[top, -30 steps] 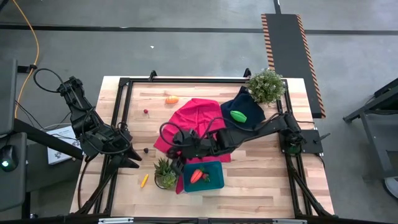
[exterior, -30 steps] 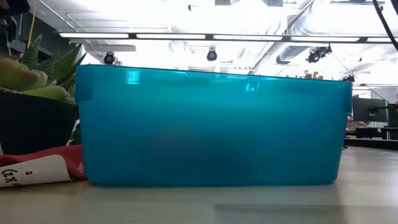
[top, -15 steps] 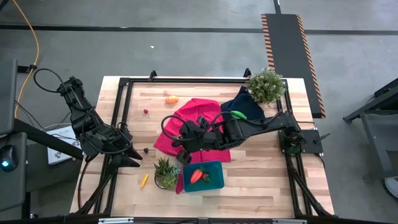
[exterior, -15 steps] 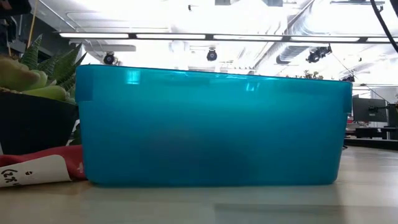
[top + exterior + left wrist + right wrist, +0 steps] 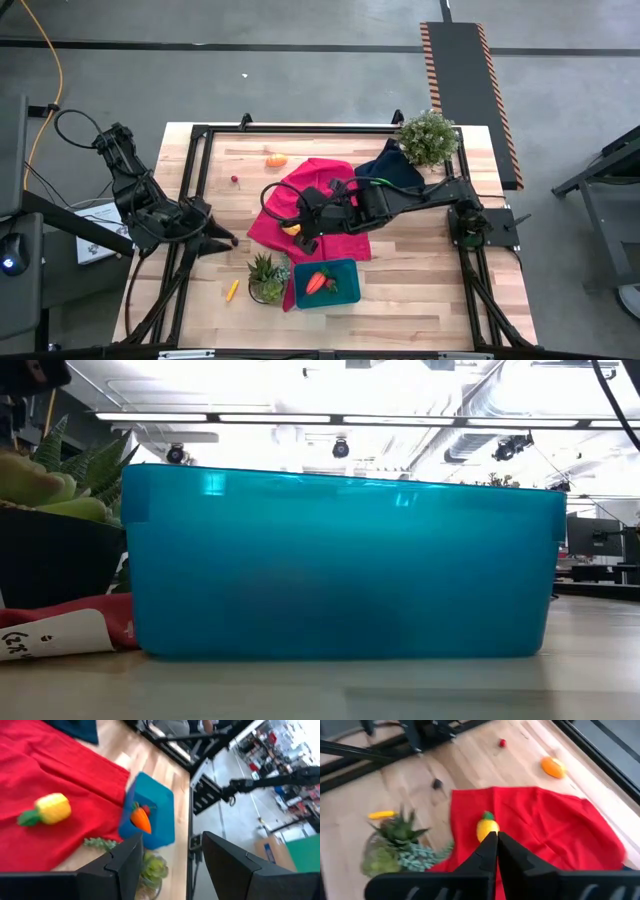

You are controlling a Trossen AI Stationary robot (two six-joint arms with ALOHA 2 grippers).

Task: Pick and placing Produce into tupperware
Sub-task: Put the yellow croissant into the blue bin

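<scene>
Landmark: shallow teal-blue rectangular plastic tupperware (image 5: 326, 283), near front edge of wooden tabletop (image 5: 400, 280).
In tupperware: red-orange toy carrot (image 5: 317, 283), already placed; also seen from left wrist (image 5: 141, 818).
Red cloth (image 5: 335, 190): spread just behind tupperware, one corner running under it.
Next target, likely: yellow toy lemon with green tip (image 5: 487, 827), lying on red cloth, behind tupperware, apart from it.
Right hand (image 5: 300, 235): over red cloth just behind tupperware, hovering high above lemon; fingers pressed together, clenched, grasping nothing.
Left hand (image 5: 222, 240): waiting well left of tupperware, off the cloth; fingers spread, released, empty.
Other produce: orange oval piece (image 5: 276, 159) far behind tupperware on bare wood; thin yellow stick (image 5: 232, 290) left of tupperware, past small potted succulent (image 5: 266, 277); tiny red piece (image 5: 234, 179) far back-left.
Risk 1: descending with fingers closed, nudging round lemon, rolling it across cloth.
Risk 2: pinching cloth with lemon, dragging cloth and shifting tupperware.
Risk 3: carrying low, clipping tupperware wall or succulent beside it.
</scene>
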